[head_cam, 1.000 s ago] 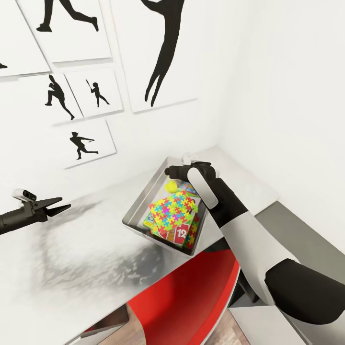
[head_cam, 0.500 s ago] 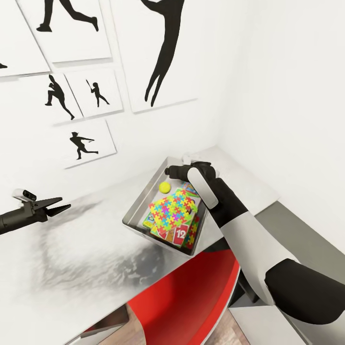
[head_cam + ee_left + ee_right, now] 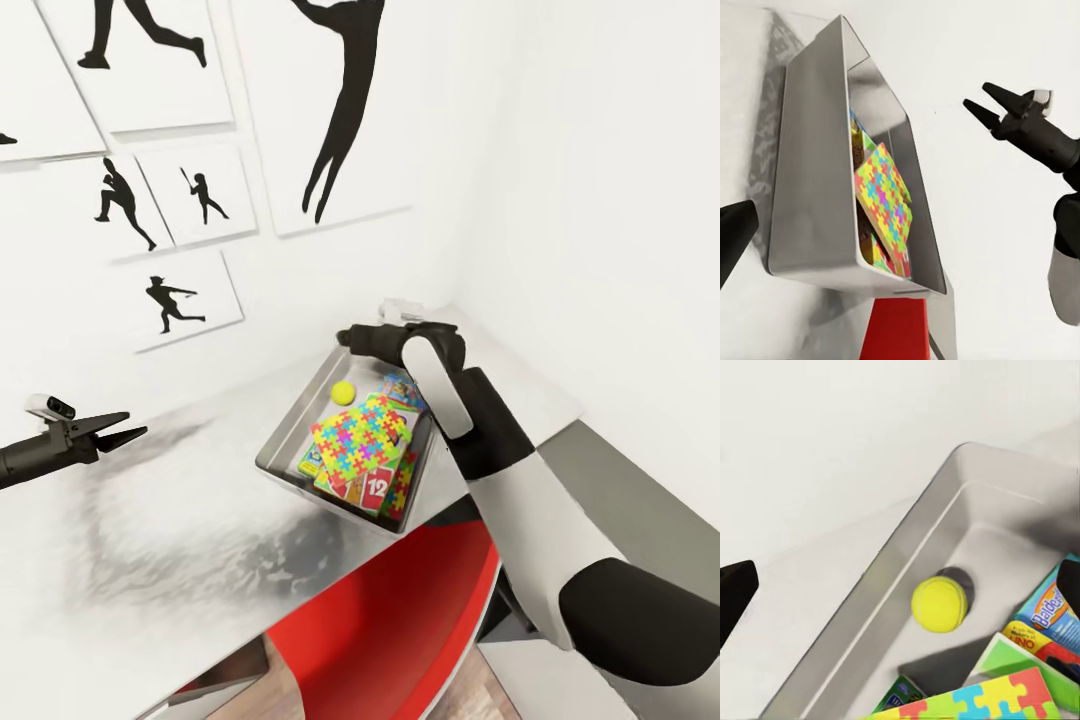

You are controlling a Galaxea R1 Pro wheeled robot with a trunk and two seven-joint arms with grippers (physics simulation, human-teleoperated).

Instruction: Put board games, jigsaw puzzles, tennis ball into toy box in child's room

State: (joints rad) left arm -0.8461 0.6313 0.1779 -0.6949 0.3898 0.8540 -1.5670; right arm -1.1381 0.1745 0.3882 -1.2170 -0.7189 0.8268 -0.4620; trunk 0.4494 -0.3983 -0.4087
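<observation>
Right tool (image 3: 991, 105): open, its two black fingers spread and gripping nothing; in the head view it hangs over the far end of the tray, at about 12 o'clock from the ball.
Left tool (image 3: 125, 431): fingers parted, holding nothing; out over the counter well apart from the tray, at about 9 o'clock from it in the head view.
Tray (image 3: 290, 420): light grey, shallow, no lid; it sits on the counter near the front edge and the corner of the room.
Ball (image 3: 939, 604): yellow-green, resting on the tray floor at the far end, close to one long wall; at about 12 o'clock from the puzzle in the head view, apart from the boxes.
Puzzle (image 3: 362, 436): a thin square of red, yellow, blue and green pieces, lying tilted on top of the pile in the tray.
Game boxes (image 3: 372, 484): stacked under the puzzle inside the tray; one shows a red card with "12", another (image 3: 1047, 611) is blue with lettering.
Counter (image 3: 150, 520): pale grey-white top, joined at 3 o'clock to a darker grey section.
Chair (image 3: 390, 620): red, tucked below the counter's front edge, at about 6 o'clock from the tray.
Posters (image 3: 180, 290): black baseball-player silhouettes on the white wall behind the counter.
</observation>
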